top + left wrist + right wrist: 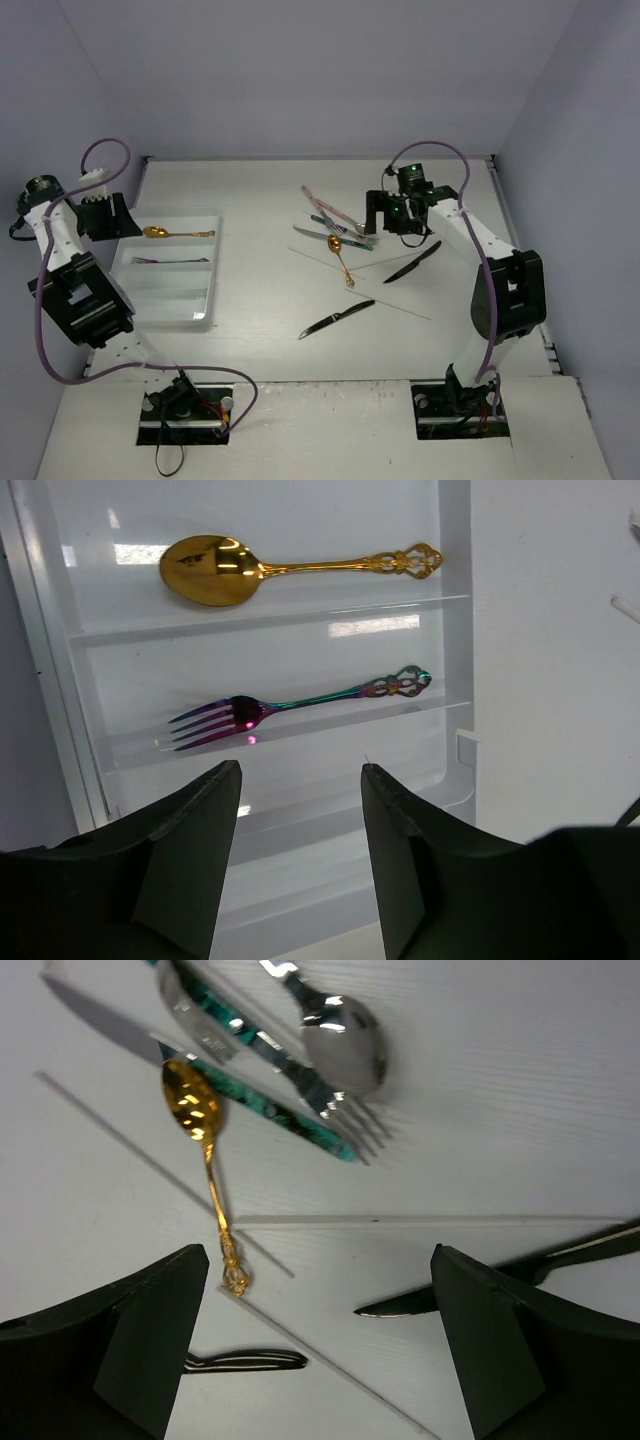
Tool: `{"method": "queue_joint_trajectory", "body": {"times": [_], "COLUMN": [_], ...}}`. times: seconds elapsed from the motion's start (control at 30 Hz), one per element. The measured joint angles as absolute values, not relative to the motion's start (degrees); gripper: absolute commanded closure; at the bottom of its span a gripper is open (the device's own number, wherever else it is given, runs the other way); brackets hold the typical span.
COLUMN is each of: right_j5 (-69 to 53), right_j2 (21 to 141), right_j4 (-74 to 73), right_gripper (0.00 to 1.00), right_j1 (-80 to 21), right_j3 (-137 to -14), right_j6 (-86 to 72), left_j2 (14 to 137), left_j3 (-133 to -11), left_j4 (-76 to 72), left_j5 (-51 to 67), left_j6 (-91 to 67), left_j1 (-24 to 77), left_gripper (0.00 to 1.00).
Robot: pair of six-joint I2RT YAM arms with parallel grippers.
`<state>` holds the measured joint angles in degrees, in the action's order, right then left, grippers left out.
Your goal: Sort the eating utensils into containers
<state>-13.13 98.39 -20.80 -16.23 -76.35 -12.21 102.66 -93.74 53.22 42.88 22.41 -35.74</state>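
Utensils (335, 232) lie heaped on the table (270, 345) right of centre in the top view. A loose gold spoon (342, 258), a black knife (412, 262) and a second knife (335, 319) are spread nearer the arms. At left, the tray (165, 298) holds a gold spoon (178, 233) in its far compartment and a fork (170, 260) in the next one. The left gripper (103, 215) hangs by the tray's far left corner, and the right gripper (392, 215) hovers beside the heap.

From the left wrist, the gripper (300, 775) has its fingers apart with nothing between them, above the tray (455, 780). The gold spoon (260, 568) and the iridescent fork (290, 705) lie in neighbouring compartments, heads to the left.

From the right wrist, the gripper (320, 1260) stands wide apart and empty over the table. The loose gold spoon (205, 1160) points its handle toward it. Beyond, a silver spoon (335, 1040), a teal fork (300, 1120) and a silver knife (90, 1015) overlap. A pale stick (400, 1220) crosses between the fingers, and the black knife (500, 1280) lies by the right finger.
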Motion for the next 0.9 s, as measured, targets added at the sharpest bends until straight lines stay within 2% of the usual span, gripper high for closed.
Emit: {"method": "queue_joint_trajectory", "body": {"times": [0.07, 0.27, 0.53, 0.9], "right_j5": [-13.01, -11.49, -7.77, -2.48], "right_j2": [99.12, 103.85, 110.09, 113.30], "right_j4": [-20.86, -20.36, -20.33, -20.41], "right_gripper": [0.38, 0.54, 0.58, 0.67], "right_j1": [-19.66, -28.03, -34.09, -35.67], "right_j3": [-77.32, -80.52, -82.91, -82.94], "right_j6": [-12.67, -15.02, -17.56, -19.07], "left_j2": [100.07, 90.68, 87.12, 84.27], "left_j3": [-91.46, -84.15, -79.83, -77.01], "left_j4": [51.24, 45.76, 41.77, 41.14], "left_j5": [41.81, 40.17, 38.44, 37.39], "left_j6": [22.36, 19.45, 15.61, 14.86], "left_j1": [-33.19, -26.20, -25.89, -25.45], "left_gripper": [0.51, 0.51, 0.51, 0.51]}}
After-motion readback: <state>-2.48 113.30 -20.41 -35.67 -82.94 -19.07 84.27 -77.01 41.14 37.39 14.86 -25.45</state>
